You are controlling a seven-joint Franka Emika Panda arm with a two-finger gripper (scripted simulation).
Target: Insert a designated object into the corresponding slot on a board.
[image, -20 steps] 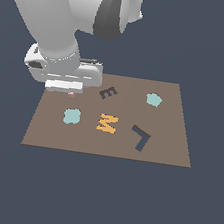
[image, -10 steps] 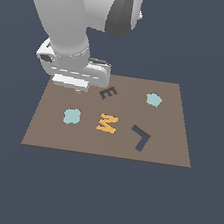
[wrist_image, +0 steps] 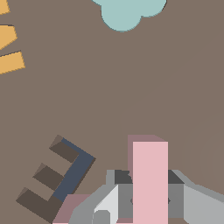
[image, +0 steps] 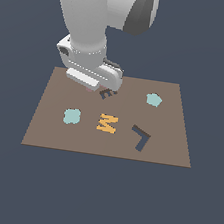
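Note:
The pale pink L-shaped block (wrist_image: 149,175) is clamped between my gripper's grey fingers (wrist_image: 124,197) in the wrist view. My gripper (wrist_image: 149,194) is shut on it and holds it above the brown board (wrist_image: 175,87). In the exterior view the gripper (image: 94,86) hangs over the board's (image: 46,130) back part, just to the exterior view's left of the dark letter E (image: 107,93); the hand hides most of the block there. The dark navy L-shaped slot (image: 140,137) lies toward the board's front, at the exterior view's right, well apart from the gripper. The wrist view does not show it.
An orange M (image: 107,123) lies mid-board, also showing at the wrist view's edge (wrist_image: 9,43). Two teal blobs (image: 72,116) (image: 153,99) sit on the board; one shows in the wrist view (wrist_image: 127,11). The dark E (wrist_image: 57,179) is beside the gripper.
The arm has moved toward the exterior view's right with the pink block, from the board's back left edge to just beside the dark E.

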